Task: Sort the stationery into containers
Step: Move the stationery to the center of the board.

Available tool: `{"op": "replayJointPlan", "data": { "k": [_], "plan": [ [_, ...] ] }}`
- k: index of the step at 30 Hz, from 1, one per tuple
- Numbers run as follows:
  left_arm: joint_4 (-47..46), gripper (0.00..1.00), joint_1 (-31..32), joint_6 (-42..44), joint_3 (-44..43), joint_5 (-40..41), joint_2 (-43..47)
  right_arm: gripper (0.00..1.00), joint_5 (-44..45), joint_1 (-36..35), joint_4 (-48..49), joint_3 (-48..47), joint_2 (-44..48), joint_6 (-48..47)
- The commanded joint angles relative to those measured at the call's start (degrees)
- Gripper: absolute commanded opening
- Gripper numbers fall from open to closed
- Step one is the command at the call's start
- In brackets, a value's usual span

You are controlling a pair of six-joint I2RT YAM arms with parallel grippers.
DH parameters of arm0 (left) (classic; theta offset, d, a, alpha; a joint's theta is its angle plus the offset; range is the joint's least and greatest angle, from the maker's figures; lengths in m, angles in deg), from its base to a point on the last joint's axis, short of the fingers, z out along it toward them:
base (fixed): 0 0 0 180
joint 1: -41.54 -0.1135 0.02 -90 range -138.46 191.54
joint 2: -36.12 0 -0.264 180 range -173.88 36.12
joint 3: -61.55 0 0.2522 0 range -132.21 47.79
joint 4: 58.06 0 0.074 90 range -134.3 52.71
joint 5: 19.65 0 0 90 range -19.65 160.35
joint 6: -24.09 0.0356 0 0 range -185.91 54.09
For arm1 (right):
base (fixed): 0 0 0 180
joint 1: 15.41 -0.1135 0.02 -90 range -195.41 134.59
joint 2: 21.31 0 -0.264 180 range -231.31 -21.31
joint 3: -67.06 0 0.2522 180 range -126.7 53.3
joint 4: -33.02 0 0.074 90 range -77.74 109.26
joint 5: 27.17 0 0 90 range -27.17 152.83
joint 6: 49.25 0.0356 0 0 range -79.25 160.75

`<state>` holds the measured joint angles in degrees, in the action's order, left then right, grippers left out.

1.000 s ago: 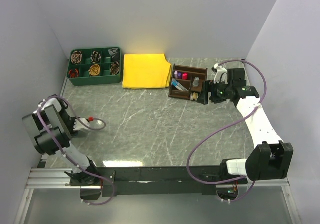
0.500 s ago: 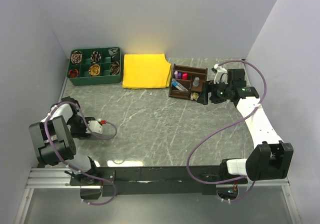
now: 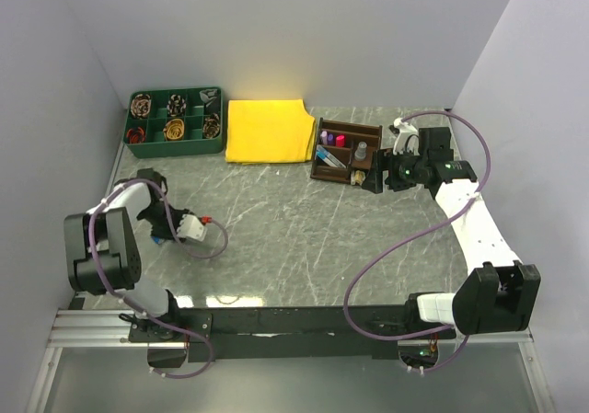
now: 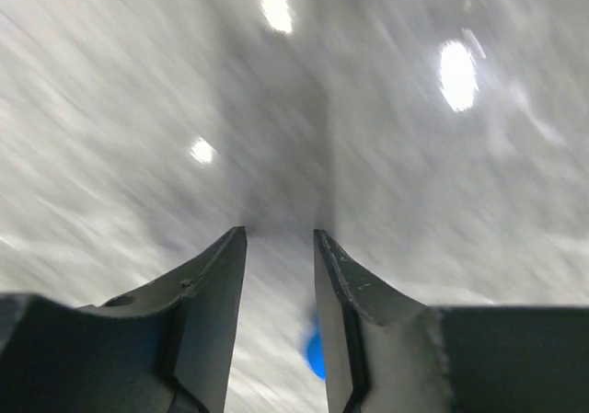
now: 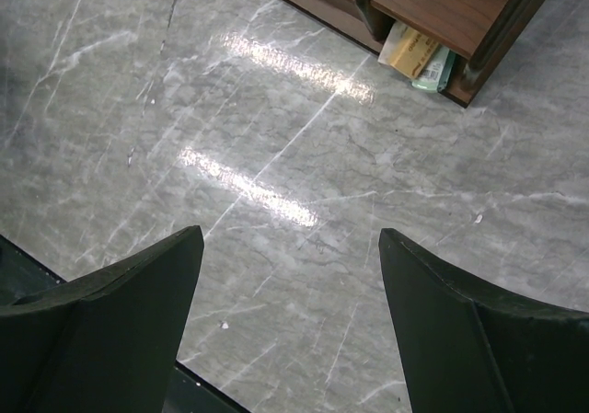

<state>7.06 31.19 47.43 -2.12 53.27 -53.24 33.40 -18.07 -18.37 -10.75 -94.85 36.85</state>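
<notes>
The left gripper (image 3: pixel 199 223) (image 4: pixel 279 236) is being carried low over the bench (image 3: pixel 294 238). Its fingers (image 4: pixel 210 289) are being kept narrowly apart, with blurred stone showing between the tips. A blue patch (image 4: pixel 316 354) is being glimpsed low in the gap, and whether anything is being clasped there cannot be told. Compared with a second ago, this gripper is being found further right, away from the left wall and nearer the middle of the bench. The arm behind it is being seen swung up and forward.

The right gripper (image 3: pixel 377 177) (image 5: pixel 290 280) is being held spread wide and empty over bare stone, just beside the near right corner of the organiser (image 3: pixel 345 154) (image 5: pixel 442 8). Its place is being kept unchanged from both earlier frames.

Marker pens (image 3: pixel 329 148) with pink, purple and blue caps are being held in the organiser's compartments. Tan and green eraser blocks (image 5: pixel 419 50) are being seen tucked into the slot at its near corner.

At the back of the bench, the yellow cloth (image 3: pixel 269 130) and the green tray (image 3: pixel 175 121) of coiled items (image 3: pixel 173 130) are being left where they were.
</notes>
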Motion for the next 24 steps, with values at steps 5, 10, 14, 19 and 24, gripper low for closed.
{"op": "replayJointPlan", "data": {
  "k": [5, 10, 14, 19, 24],
  "plan": [
    [0.95, 0.39, 14.38, -7.73, -11.68, -21.84, -8.72, 0.85, -0.72, -0.51, 2.47, 0.51, -0.2, -0.23],
    [-3.72, 0.31, 17.12, -35.07, -29.04, -23.89, -11.35, 0.85, -1.16, -0.51, 3.08, 0.94, -0.2, -0.23],
    [12.6, 0.62, 10.36, -21.39, -42.45, -25.53, -15.05, 0.85, -2.29, -0.42, 3.17, 1.56, -0.38, -0.23],
    [27.29, 0.77, 1.22, 0.1, -43.27, -16.6, -14.44, 0.85, -3.61, -0.42, 4.31, 1.74, -2.22, -0.76],
    [27.13, 0.75, -6.59, 24.88, -33.33, -6.22, -10.31, 0.85, -4.76, -0.42, 6.07, 2.26, -3.36, 0.12]
  ]
}}
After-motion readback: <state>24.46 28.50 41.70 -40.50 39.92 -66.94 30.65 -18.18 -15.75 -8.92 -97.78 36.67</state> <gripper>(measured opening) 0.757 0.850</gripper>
